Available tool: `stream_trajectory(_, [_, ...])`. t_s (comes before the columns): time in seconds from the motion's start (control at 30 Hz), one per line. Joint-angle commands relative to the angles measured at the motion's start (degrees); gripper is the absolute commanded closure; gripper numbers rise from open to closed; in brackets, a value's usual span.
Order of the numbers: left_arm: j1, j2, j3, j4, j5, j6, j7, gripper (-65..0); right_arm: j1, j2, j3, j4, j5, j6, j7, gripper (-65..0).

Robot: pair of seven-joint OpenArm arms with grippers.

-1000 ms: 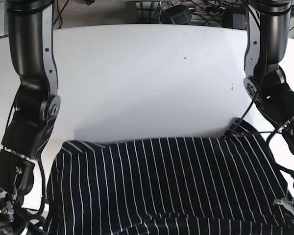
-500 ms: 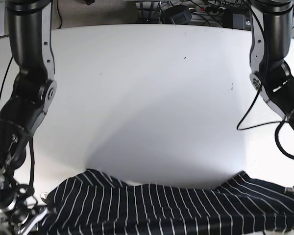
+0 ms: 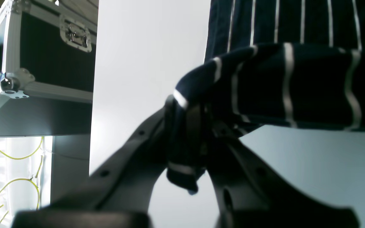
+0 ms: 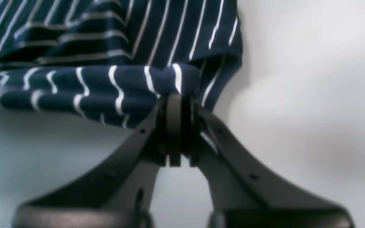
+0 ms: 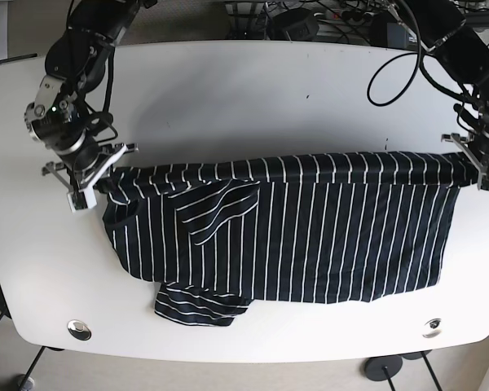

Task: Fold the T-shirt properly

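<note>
Progress is early, as I judge it: the T-shirt hangs stretched between my two sets of jaws over the bench, one long edge pulled taut, the rest draped down toward the near rim. Nothing looks like a finished fold yet. Below and inward of my right gripper a sleeve lies doubled over the chest, and further down a corner of cloth is bunched loose under the hem; both want flattening before any clean fold.

My right jaws are closed tight on a rolled wad of striped edge, the cloth spilling out above and to one side of the tips in the wrist view. Between the grips the top edge runs nearly straight. My left gripper is likewise clamped down on fabric; a thick tuck is pinched between its fingers, a tail hanging just below them.
</note>
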Motion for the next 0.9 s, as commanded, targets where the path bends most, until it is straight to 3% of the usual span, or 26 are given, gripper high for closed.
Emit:
stream_trajectory(0.03, [2.69,0.36,-2.41,2.50,0.03,0.58,-0.69,-1.0,-2.80,0.58,0.55,1.27,0.18,0.07,1.10,-1.7])
stream_trajectory(0.13, [8.93,1.32,-6.63,3.99,0.03,0.58,-0.69,-1.0,-9.83,0.67,1.52,1.27,0.18,0.34,1.19,-1.7])
stream_trajectory(0.27, [14.29,2.64,-10.06,4.34,-2.78,0.58,-0.69,-1.0,-14.84,0.50,3.36,1.27,0.18,4.03,1.19,-1.7])
stream_trajectory(0.4, [18.25,2.91,-12.17,4.43,-3.92,0.58,-0.69,-2.2,-18.80,0.50,3.45,1.27,0.18,4.38,1.19,-2.1])
stream_trajectory(0.43, [18.86,2.91,-12.17,4.43,-3.92,0.58,-0.69,-5.1,-19.24,0.50,3.45,1.27,0.18,4.38,1.19,-2.1])
stream_trajectory(0.47, [19.30,2.91,-12.17,4.43,-3.92,0.58,-0.60,-14.6,-19.77,0.58,3.45,1.27,0.18,4.38,1.19,-3.0])
stream_trajectory(0.5, [19.30,2.91,-12.17,4.43,-3.92,0.58,-0.60,-23.1,-19.94,0.58,3.45,1.36,0.18,4.38,1.19,-5.7])
stream_trajectory(0.53, [19.30,2.91,-12.17,4.43,-3.92,0.58,-0.60,-34.2,-19.94,0.58,3.45,1.98,0.18,4.47,1.19,-13.2])
stream_trajectory(0.57, [19.30,2.91,-12.17,4.43,-3.92,0.58,-0.60,-38.5,-19.94,0.50,3.45,2.24,0.18,4.47,1.19,-19.0])
stream_trajectory(0.63, [18.86,2.91,-11.64,4.87,-5.15,0.58,-0.60,-39.0,-19.77,0.76,3.45,2.42,2.20,4.47,1.19,-31.9])
stream_trajectory(0.73, [18.69,2.64,-11.46,6.89,-11.22,0.58,-0.43,-39.0,-18.54,1.02,6.09,2.42,9.41,4.47,1.19,-46.8])
stream_trajectory(0.8, [17.37,2.55,-11.46,7.86,-14.91,0.58,-0.43,-39.0,-15.55,1.11,7.58,2.07,11.96,4.38,1.19,-51.8])
stream_trajectory(0.9, [12.71,2.47,-11.46,7.95,-15.88,0.58,-0.34,-39.2,-8.08,1.11,7.41,-1.63,11.96,3.94,1.19,-52.5])
